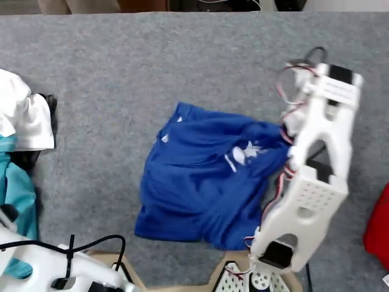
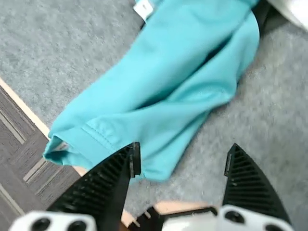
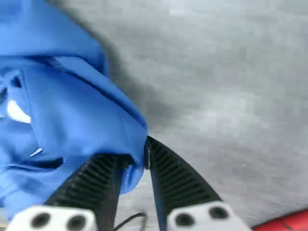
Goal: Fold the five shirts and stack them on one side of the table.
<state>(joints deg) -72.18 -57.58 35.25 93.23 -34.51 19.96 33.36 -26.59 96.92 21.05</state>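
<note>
The grey-felted table (image 1: 121,73) carries a crumpled blue shirt (image 1: 200,182) at centre. A white shirt (image 1: 21,115) and a teal shirt (image 1: 15,182) lie at the left edge, and a red cloth (image 1: 380,228) at the right edge.

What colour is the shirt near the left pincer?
The shirt is teal; the left wrist view shows it best.

The blue shirt (image 1: 206,182) is sitting mid-table (image 1: 91,61) in a rumpled heap. It's roughly squared off but wrinkly, with a white print facing up. Its edge on the right side of the high view is bunched where the right gripper (image 3: 132,163) has it pinched. At the table's left edge there's a pile: the white shirt (image 1: 21,115) lies toward the far side and the crumpled teal shirt (image 1: 15,182) is nearer the front, one hemmed end reaching just past the table's edge. A black piece of cloth (image 1: 48,103) peeks out by the white one, can't tell what it is. A red shirt (image 1: 380,228) pokes in at the right edge, well apart from the blue one.
</note>
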